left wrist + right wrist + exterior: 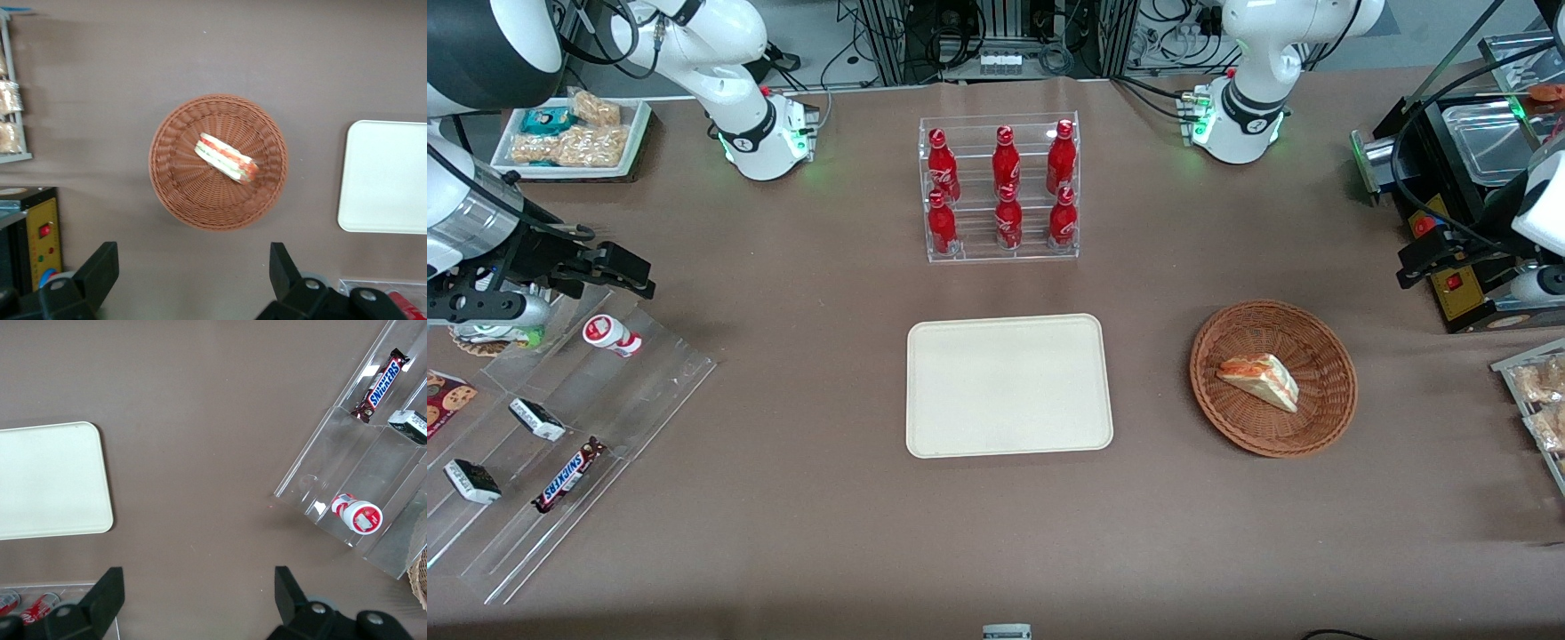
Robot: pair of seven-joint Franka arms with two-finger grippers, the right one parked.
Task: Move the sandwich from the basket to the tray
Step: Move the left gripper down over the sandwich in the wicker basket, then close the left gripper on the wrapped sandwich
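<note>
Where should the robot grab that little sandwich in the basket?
Probably from straight above, fingers closing across the two flat bread faces of the sandwich, near its middle. It lies alone in the shallow basket, and the open gripper hangs high above the basket's edge.

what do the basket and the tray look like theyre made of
The basket looks like woven wicker, reddish-brown and matte, with strands ringing its wall. The tray looks like moulded plastic or a fibre composite, cream and matte, smooth with rounded corners. The open gripper hovers above the basket holding the sandwich.
</note>
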